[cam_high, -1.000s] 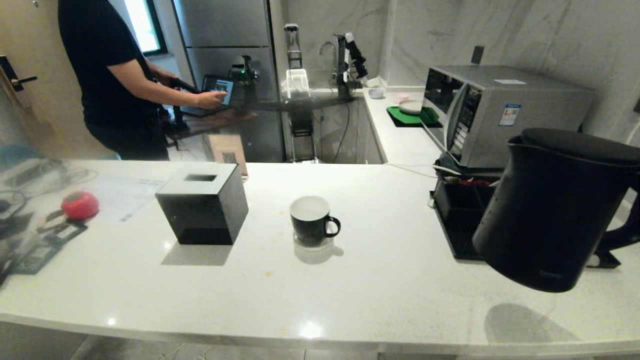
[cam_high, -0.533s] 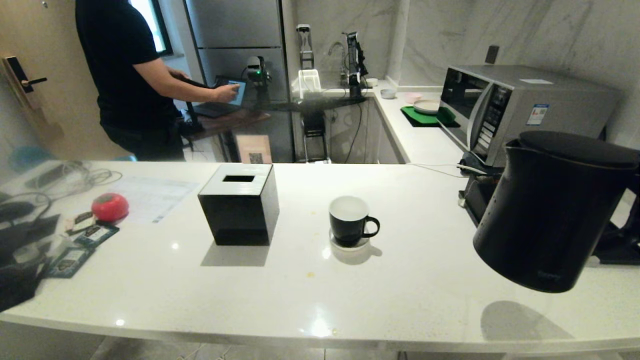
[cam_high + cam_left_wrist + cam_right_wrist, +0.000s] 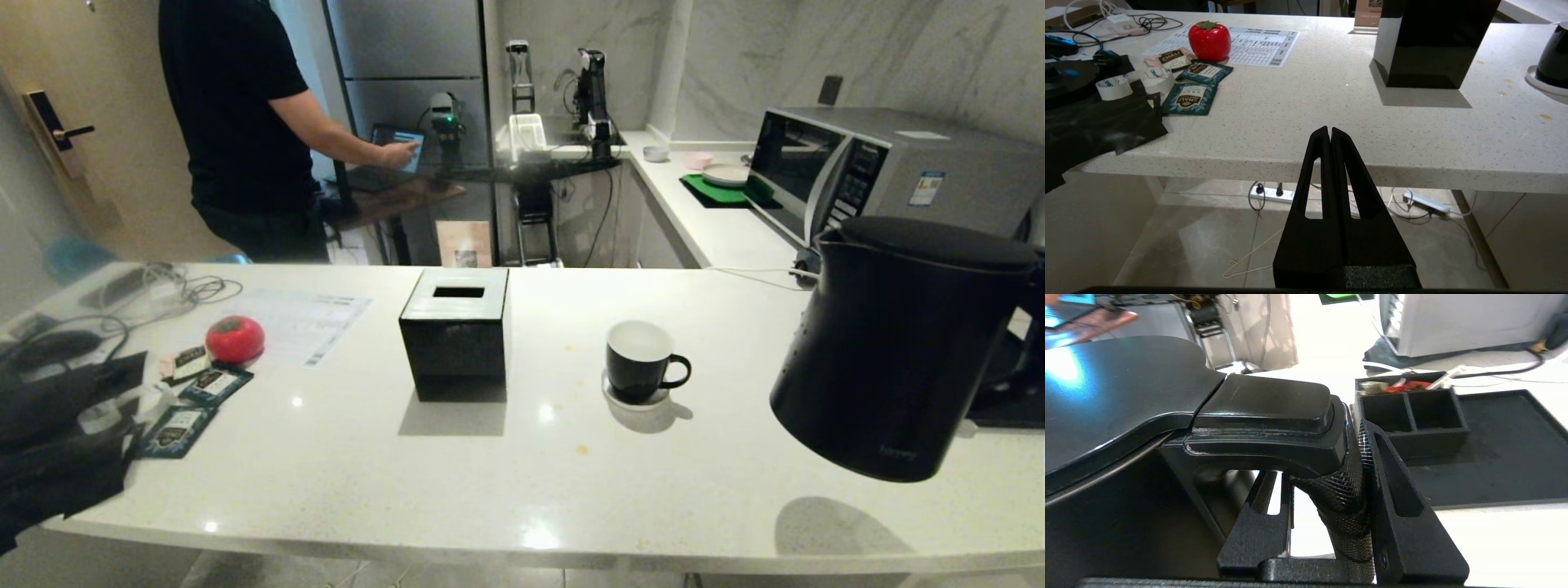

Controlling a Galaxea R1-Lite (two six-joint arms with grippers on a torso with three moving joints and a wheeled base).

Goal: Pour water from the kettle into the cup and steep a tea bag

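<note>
The kettle (image 3: 898,343) hangs tilted above the white counter (image 3: 490,482), clear of its surface, the right gripper (image 3: 1331,498) clamped on its textured handle; the cup (image 3: 641,371) stands on a coaster to its left, with bare counter between them and a black slotted box (image 3: 455,343) farther left. Teal sachets (image 3: 1198,85) and a red tomato-shaped object (image 3: 1209,35) lie at the counter's left end; the left gripper (image 3: 1329,134), fingers pressed together, waits higher than the counter top, just outside its edge. Against the earlier frames the whole scene has slid rightward, a camera shift, while the kettle keeps its place in view.
</note>
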